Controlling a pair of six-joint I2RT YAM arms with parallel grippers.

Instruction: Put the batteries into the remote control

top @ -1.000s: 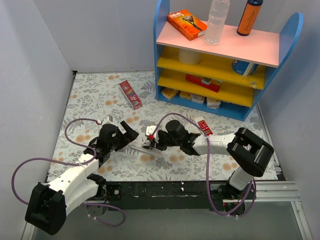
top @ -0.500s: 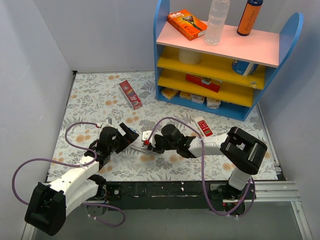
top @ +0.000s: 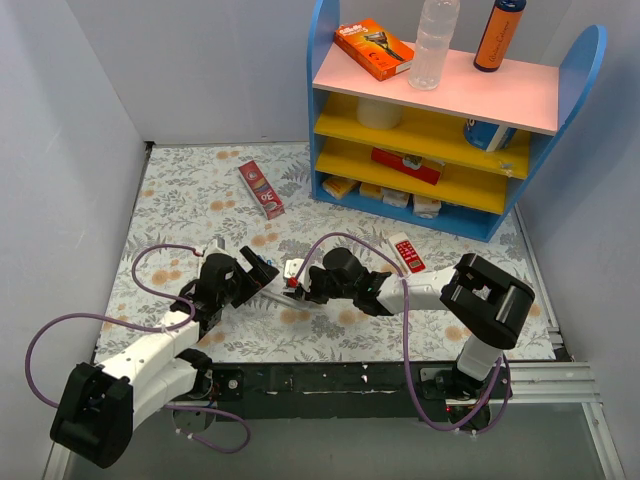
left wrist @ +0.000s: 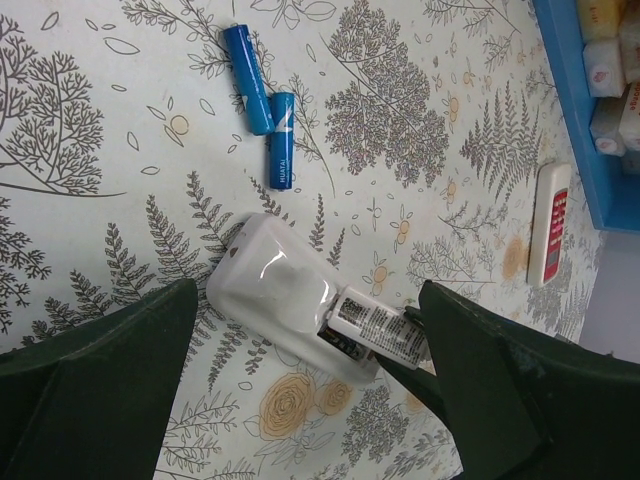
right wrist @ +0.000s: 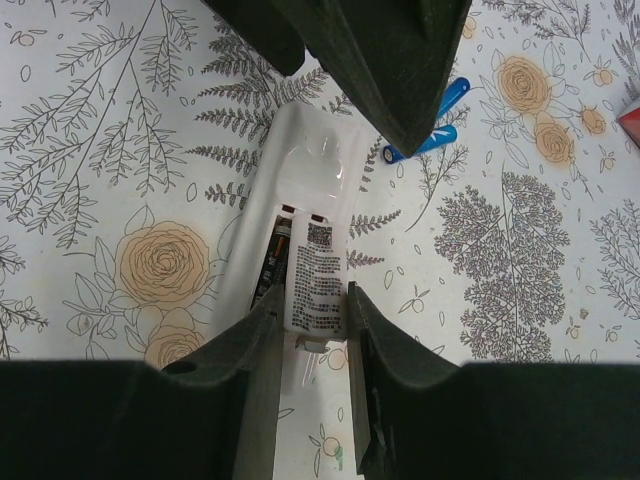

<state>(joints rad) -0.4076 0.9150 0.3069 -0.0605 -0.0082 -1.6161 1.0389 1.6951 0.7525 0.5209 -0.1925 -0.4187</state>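
Pincers nearest: left pincer [left wrist: 307,290] wide, one finger on each side of the remote control [left wrist: 275,275], touching nothing. Right pincer [right wrist: 313,300] narrow, clamped on the battery cover [right wrist: 318,265], a white panel with a printed label too fine to read. Remote control lies back-up on the floral desk [top: 180,190] between the two pincers. The cover is slid partly off, so a dark strip of the battery compartment shows beside it; cannot tell what is inside. Two blue batteries [left wrist: 282,140] lie on the desk just beyond the remote's rounded end, clear of it, ends close together in a shallow V; one reads "HUATAI". Further right is a red-faced remote [top: 407,252], flat on the desk. Further back is a red box [top: 262,189], print unreadable. At the back stands the blue shelf unit [top: 318,100]. Its pink top board holds an orange box [top: 373,48] lying flat, a clear bottle [top: 435,40] and an orange bottle [top: 498,35] with a dark cap, both upright; lettering too small. Upper yellow shelf: white roll [top: 378,112] at left, blue-and-white item [top: 487,135] at right. Lower yellow shelf: long red packet [top: 405,165]. Bottom: row of small pale packets [top: 385,193].
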